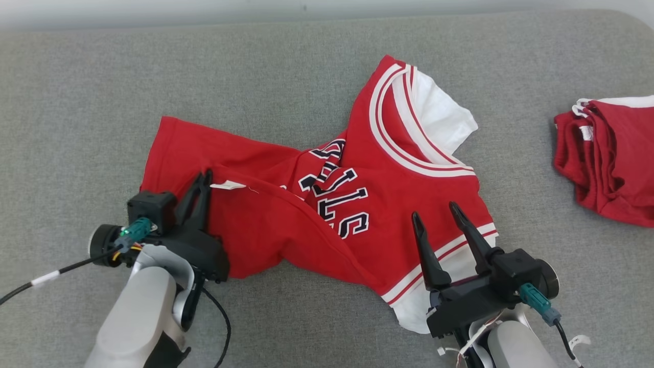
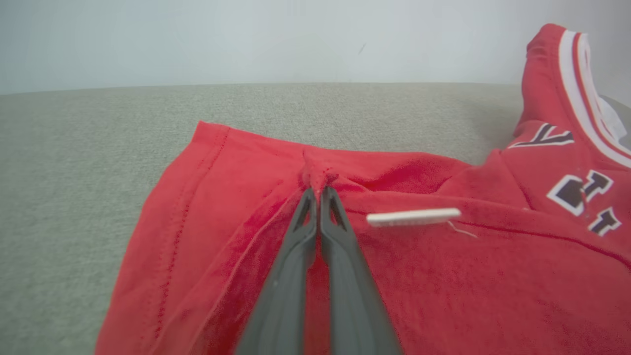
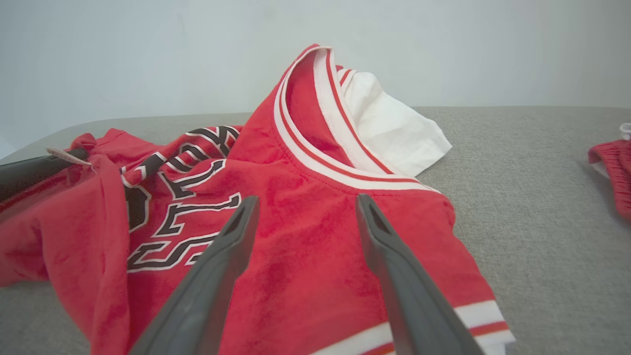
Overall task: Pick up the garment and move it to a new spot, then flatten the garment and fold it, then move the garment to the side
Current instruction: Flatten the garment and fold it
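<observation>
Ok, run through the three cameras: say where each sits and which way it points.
Head view: on the head, looking down at the red jersey on the grey surface; left gripper, right gripper and forearms show.
Left wrist view: on the left wrist, along its shut fingers pinching a jersey fold.
Right wrist view: on the right wrist, along its open fingers, toward the collar.
Shared: head and right wrist views both catch the second red garment.

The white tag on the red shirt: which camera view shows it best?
The left wrist view: the tag lies close and sharp, beside the left gripper pinching the shirt. The head view shows it small; the right wrist view, a pale sliver at far left.
</observation>
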`<state>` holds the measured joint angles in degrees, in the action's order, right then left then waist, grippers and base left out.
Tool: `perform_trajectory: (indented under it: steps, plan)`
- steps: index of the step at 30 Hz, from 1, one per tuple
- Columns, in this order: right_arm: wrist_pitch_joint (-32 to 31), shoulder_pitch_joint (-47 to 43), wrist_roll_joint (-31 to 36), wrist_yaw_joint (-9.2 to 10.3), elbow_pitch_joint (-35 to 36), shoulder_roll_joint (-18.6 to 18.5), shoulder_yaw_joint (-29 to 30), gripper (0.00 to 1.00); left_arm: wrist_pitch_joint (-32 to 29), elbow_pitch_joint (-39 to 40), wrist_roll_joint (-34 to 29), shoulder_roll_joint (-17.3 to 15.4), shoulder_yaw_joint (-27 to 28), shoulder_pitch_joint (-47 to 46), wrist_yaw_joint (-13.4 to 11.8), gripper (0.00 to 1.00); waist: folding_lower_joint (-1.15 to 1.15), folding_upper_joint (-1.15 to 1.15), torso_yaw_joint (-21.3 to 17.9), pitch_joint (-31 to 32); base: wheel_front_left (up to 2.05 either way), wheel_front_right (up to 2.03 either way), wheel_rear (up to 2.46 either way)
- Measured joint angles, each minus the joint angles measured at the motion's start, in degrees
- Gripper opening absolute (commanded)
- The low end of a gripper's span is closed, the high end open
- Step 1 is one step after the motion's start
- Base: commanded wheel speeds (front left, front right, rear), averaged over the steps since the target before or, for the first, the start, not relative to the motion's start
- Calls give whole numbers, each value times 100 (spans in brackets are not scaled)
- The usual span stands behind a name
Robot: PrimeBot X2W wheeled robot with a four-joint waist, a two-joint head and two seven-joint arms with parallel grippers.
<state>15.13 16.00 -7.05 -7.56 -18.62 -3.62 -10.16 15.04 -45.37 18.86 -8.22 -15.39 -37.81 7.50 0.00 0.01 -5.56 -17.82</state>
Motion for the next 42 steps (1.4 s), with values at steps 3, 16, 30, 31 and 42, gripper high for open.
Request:
perform_trajectory:
  steps: [3, 16, 30, 31, 42]
  plan:
    - [0, -49, -9, 0, -65, 0, 44, 100, 1, 294, -7, -31, 121, 87, 0, 0, 0, 0, 8, 73, 0, 0, 0]
    - [-1, -523, -43, 0, -561, 38, 255, 100, 1, 1338, -180, 268, 413, 1440, 1, 0, -1, -1, 376, 748, 0, 0, 0]
    - [0, -957, -54, 0, -924, 64, 178, 100, 0, 1502, -209, 446, 686, 3061, 1, 71, -2, -1, 1164, 1658, 0, 0, 0]
    - [-1, -970, -75, 0, -942, 64, 163, 100, 0, 1456, -196, 455, 714, 3096, 1, 100, -2, -2, 1204, 1691, 0, 0, 0]
    - [-1, -881, -104, 0, -965, 67, 125, 100, 0, 1770, -550, 442, 1087, 2705, -142, 100, -1, -2, 1105, 1645, 0, 0, 0]
